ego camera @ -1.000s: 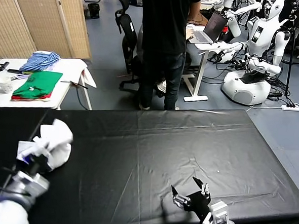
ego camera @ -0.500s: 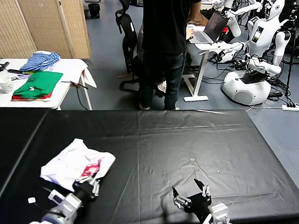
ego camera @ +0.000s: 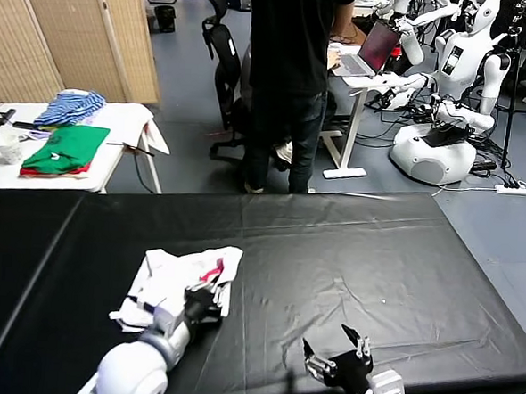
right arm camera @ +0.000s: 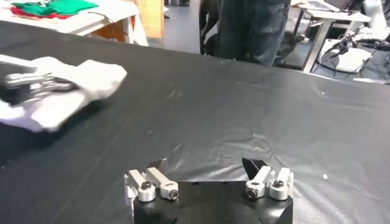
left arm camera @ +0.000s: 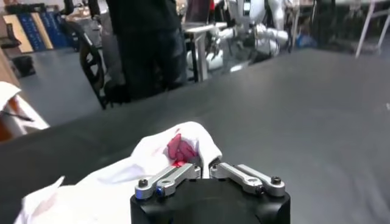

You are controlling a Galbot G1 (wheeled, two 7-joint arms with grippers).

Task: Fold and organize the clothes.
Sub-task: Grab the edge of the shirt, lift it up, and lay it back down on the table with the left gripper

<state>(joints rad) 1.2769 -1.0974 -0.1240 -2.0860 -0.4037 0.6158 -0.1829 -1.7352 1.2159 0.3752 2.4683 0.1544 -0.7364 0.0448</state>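
T-shirt (ego camera: 179, 277): white, crumpled in a heap on the black table (ego camera: 358, 256), pink-red print showing near its top.
Left gripper (ego camera: 205, 299): right at the shirt's near edge, touching the cloth.
Right gripper (ego camera: 337, 352): well off to the left gripper's right, fingers spread, hovering by the table's near edge.

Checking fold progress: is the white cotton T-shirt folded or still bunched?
Bunched, not folded: the white cotton T-shirt lies crumpled on the black table, pink-red print creased on top.
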